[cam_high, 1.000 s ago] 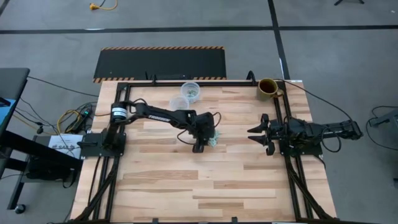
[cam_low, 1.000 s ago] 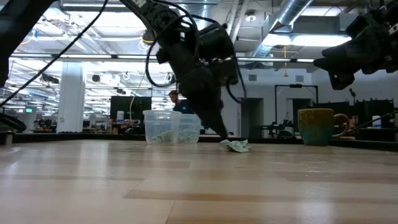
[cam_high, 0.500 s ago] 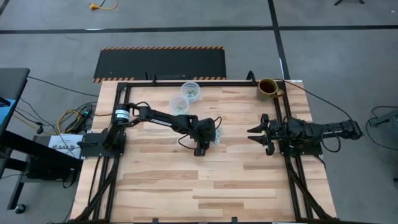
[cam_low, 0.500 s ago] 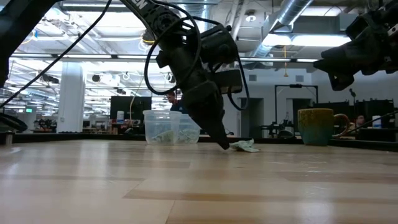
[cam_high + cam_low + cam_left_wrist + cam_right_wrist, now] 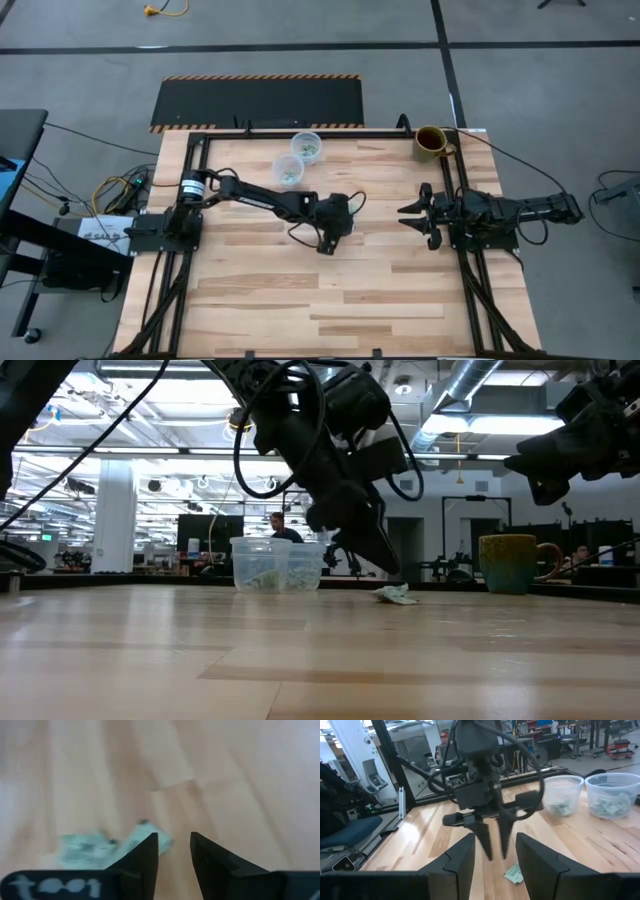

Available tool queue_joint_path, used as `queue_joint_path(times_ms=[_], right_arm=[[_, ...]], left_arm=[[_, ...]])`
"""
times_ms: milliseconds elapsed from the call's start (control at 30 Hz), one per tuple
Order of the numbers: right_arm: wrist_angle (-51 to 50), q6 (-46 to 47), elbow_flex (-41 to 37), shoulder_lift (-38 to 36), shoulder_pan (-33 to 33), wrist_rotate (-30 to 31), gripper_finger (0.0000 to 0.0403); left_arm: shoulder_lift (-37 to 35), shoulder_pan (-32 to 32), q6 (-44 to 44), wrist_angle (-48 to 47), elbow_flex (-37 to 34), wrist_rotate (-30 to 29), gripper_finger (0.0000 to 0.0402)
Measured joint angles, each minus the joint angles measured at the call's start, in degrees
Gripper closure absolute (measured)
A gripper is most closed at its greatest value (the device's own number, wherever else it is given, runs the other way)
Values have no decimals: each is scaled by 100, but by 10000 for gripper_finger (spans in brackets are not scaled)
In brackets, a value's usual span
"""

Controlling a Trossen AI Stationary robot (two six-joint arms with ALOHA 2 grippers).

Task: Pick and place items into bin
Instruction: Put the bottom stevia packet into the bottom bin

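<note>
Wrapped item [image 5: 396, 594], pale green and white, one loose piece: lies flat on the bench [image 5: 300, 290] near its middle, just beside the left claw [image 5: 338, 229], off to one side of the tips and not between them; long axis hard to tell, seemingly crosswise to the fingers. Left claw: tips just above the wood, fingers [image 5: 145, 855] parted by a narrow gap, holding nothing. Left arm: stretched low across the bench, wrist pitched steeply down; clearly the nearer arm. Two clear cups [image 5: 298, 157], holding like pieces, stand well behind. Right claw [image 5: 412, 214]: parked at the bench's right edge, open, empty. Brown mug [image 5: 431, 141]: far right corner
</note>
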Motion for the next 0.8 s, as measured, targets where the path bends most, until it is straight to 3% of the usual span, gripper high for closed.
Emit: queue_joint_path(times_ms=[433,800], right_arm=[[1,0,0,0,0,0,267],[7,0,-2,0,0,-2,267]], left_arm=[[37,261,-120,34,0,-403,299],[41,310,-152,28,0,-396,300]])
